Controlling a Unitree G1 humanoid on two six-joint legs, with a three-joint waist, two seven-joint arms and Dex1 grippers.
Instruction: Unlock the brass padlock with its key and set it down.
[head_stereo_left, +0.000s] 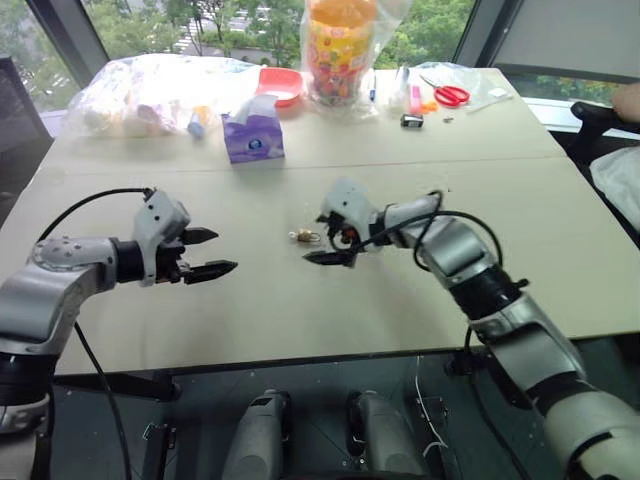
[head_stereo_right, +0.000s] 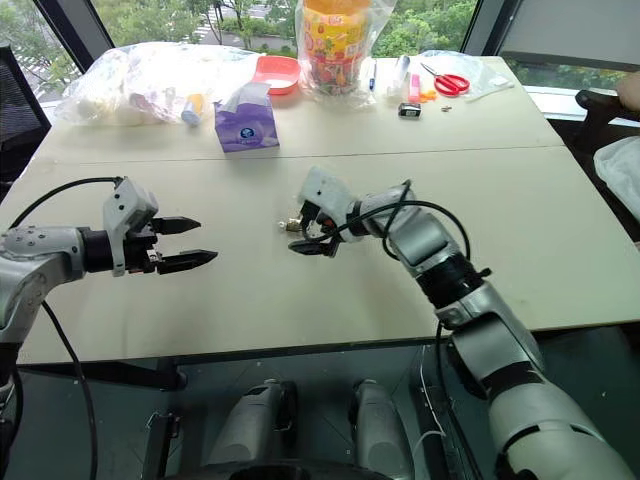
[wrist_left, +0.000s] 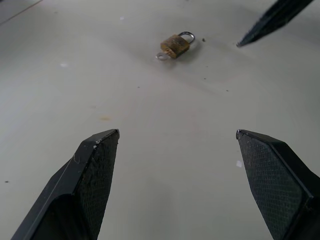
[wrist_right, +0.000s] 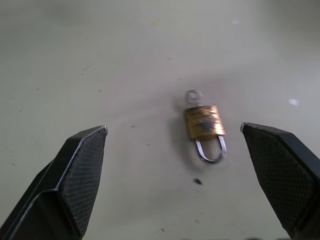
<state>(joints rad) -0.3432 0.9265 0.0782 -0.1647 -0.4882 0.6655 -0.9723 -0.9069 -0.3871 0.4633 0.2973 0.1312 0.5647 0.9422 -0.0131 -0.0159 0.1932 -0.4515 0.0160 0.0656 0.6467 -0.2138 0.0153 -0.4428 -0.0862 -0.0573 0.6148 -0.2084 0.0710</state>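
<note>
Your padlock (wrist_right: 205, 122) is lying flat on the bare tabletop (head_stereo_left: 300, 310), near the middle, with nothing holding it. The key (wrist_right: 193, 95) is sitting in the end of the body away from the shackle, its round bow showing as a small silver ring.

Your right hand (head_stereo_left: 335, 245) is hovering just beside the padlock, fingers spread wide and carrying nothing. In the right wrist view the padlock is lying ahead of the fingertips, closer to one finger than the other. Its long axis is running shackle toward the hand, key end pointing away.

Your left hand (head_stereo_left: 205, 255) is standing partly open and also empty, well apart from the padlock, pointing across the tabletop toward it. The right is clearly the nearer arm.

Count: one padlock, one key, two hands. At the tabletop's far edge you are also seeing one pair of red-handled scissors (head_stereo_left: 450, 95) and one purple tissue box (head_stereo_left: 252, 138).
</note>
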